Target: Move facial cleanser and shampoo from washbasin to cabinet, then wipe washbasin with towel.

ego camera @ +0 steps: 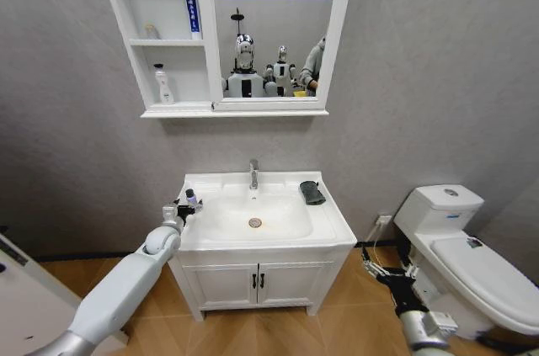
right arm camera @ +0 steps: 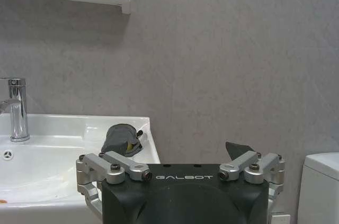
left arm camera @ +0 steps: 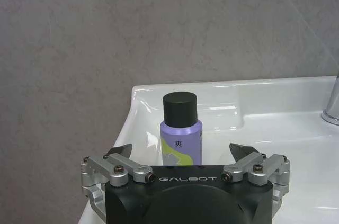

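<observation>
My left end effector (left arm camera: 180, 156) sits spread wide around the purple bottle (left arm camera: 181, 128) at the washbasin's (ego camera: 333, 225) left rim, centre-left of the head frame. My right end effector (right arm camera: 180, 155) hangs released lower right. Towel (ego camera: 312, 193) lies right of the tap (ego camera: 253, 173).

Left tool (left arm camera: 180, 154) open, right tool (right arm camera: 180, 155) open

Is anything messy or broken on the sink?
Nothing looks spilled or broken. The small purple bottle with a black cap stands upright on the white ceramic washbasin, between the left gripper's open fingers. The dark grey folded towel lies by the back right corner.
</observation>
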{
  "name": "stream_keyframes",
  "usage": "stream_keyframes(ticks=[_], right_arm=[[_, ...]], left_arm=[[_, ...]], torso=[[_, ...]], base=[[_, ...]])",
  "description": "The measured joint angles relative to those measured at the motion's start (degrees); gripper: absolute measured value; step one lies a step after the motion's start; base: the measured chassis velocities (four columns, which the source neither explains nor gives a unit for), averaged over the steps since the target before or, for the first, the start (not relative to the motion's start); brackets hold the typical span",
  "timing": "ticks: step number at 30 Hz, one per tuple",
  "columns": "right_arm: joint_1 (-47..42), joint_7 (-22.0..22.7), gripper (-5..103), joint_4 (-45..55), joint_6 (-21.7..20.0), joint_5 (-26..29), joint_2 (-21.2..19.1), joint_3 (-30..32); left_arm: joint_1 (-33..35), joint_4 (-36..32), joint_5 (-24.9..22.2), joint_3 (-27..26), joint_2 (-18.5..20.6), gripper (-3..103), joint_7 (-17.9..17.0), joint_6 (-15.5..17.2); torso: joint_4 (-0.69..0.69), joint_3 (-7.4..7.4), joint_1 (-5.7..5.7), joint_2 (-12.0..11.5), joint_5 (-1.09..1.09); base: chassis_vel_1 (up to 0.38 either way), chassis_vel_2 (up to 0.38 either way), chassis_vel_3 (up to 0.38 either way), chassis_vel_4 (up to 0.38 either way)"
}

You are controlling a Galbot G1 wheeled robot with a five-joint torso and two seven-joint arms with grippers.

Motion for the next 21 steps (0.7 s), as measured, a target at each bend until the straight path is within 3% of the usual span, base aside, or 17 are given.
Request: stream_keyframes(ticks=[8, 11, 18, 20, 21], right_arm=[[0.3, 0.0, 100, -0.9, 0.0, -0.2, -0.1, -1.1], [0.4, 0.0, 100, -1.3, 0.1, -0.4, 0.0, -1.2], [0.3, -0.1, 100, -1.7, 0.3, -0.4, 0.0, -1.0], [0.3, -0.1, 100, -1.7, 0.3, -0.4, 0.0, -1.1], [0.4, -0.1, 100, -1.7, 0.3, -0.4, 0.0, -1.2]], left_arm=[[-0.7, 2.1, 1.0, 0.1, -1.2, 102, 0.3, -0.5], [-0.9, 2.8, 1.0, 0.1, -1.9, 95, 0.3, -0.6], [-1.0, 4.3, 1.5, 0.0, -3.1, 62, 0.8, -1.3], [-1.1, 4.4, 1.5, 0.0, -3.2, 62, 0.9, -1.3], [-1.2, 4.7, 1.5, -0.1, -3.4, 57, 1.0, -1.4]], torso=[[0.00, 0.00, 0.00, 0.0, 0.00], [0.00, 0.00, 0.00, 0.0, 0.01], [0.00, 0.00, 0.00, 0.0, 0.00], [0.00, 0.00, 0.00, 0.0, 0.00], [-0.01, 0.00, 0.00, 0.0, 0.00]], base=[[0.000, 0.000, 0.000, 0.000], [0.000, 0.000, 0.000, 0.000], [0.000, 0.000, 0.000, 0.000], [0.000, 0.000, 0.000, 0.000], [0.000, 0.000, 0.000, 0.000]])
